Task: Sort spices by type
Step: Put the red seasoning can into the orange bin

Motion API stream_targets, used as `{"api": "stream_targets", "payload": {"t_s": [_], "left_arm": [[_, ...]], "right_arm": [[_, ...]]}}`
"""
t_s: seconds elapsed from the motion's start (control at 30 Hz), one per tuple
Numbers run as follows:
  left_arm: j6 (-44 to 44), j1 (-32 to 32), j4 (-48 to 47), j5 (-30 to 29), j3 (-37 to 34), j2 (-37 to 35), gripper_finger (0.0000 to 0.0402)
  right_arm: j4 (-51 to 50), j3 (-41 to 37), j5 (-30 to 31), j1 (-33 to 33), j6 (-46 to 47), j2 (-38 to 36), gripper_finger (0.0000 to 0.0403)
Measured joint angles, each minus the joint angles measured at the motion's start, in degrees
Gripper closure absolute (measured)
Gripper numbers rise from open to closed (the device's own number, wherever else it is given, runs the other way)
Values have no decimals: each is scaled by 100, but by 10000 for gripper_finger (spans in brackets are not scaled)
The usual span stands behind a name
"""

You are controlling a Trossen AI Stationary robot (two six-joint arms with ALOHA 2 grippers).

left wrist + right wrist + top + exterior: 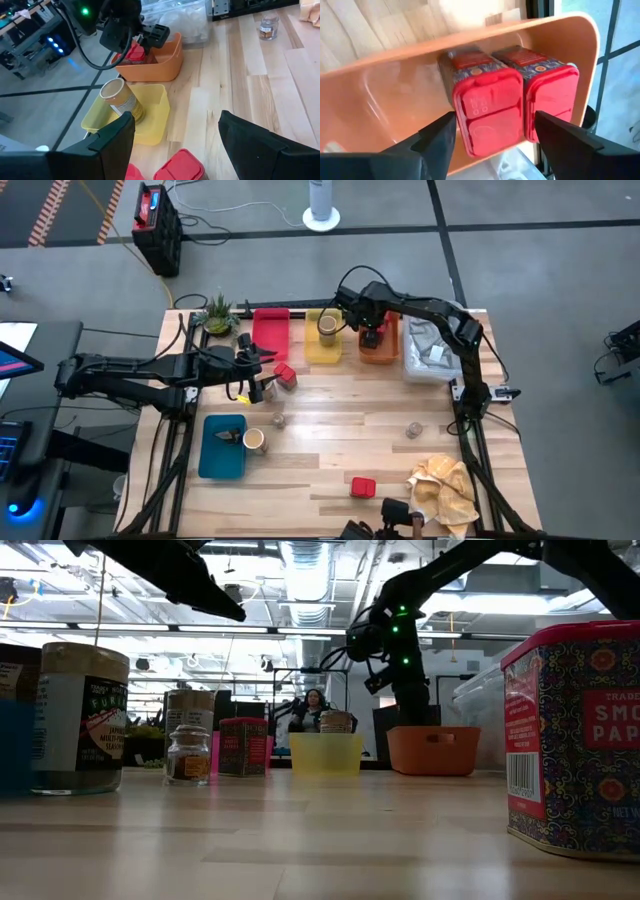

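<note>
Pale wooden planks make the surface [330, 450], and grey floor surrounds it; at its far edge stand a red tray [270, 332], a yellow tray [322, 340] and an orange tray [380, 345] in a row, with a clear bin [432, 352] beside them.

The right arm reaches from its base at the right side across to the far row, bent at the elbow, with the wrist turned downward over the orange tray; the right gripper [371, 330] hangs just above this tray, its jaws released and standing apart on both sides of a red tin [487, 110]; a second red tin [550, 97] stands touching the first one inside the same tray.

The left arm is stretched out well above the table from the left side; the left gripper [262, 370] is near the red tray, its jaws released and grasping nothing; a third red tin [286, 375] stands just beside it.

One tan cylinder [327, 326] stands in the yellow tray; another tan cylinder [255, 441] stands at the edge of a blue tray [222, 448]; a small glass jar [413, 430] stands alone on the planks; one more red tin [362, 486] is near the front edge, next to a beige cloth [445, 488].
</note>
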Motion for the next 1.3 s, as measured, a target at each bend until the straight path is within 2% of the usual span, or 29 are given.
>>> {"api": "stream_targets", "payload": {"t_s": [0.27,0.4,0.5,0.6,0.83,1.07,1.17,1.3], "left_arm": [[1,-7,-85,2,0,0,125],[-7,-7,-86,6,0,0,125],[-15,-7,-98,25,0,0,125],[-19,-7,-131,24,0,0,125],[-110,-7,-238,24,0,0,125],[-282,-13,-378,24,0,0,125],[-397,-40,-370,22,0,0,125],[-397,-100,-298,24,1,-2,125]], "right_arm": [[-259,0,5,24,58,-290,93],[-262,0,-25,194,358,-748,93],[-254,4,-342,560,818,-1206,93],[-135,4,-822,1167,1323,-1603,92],[2,4,-872,3197,2584,-1905,92],[232,3,-878,5040,4105,-1559,92],[472,2,-893,5608,4882,-1345,92],[768,2,-901,6171,5468,-970,92]]}}
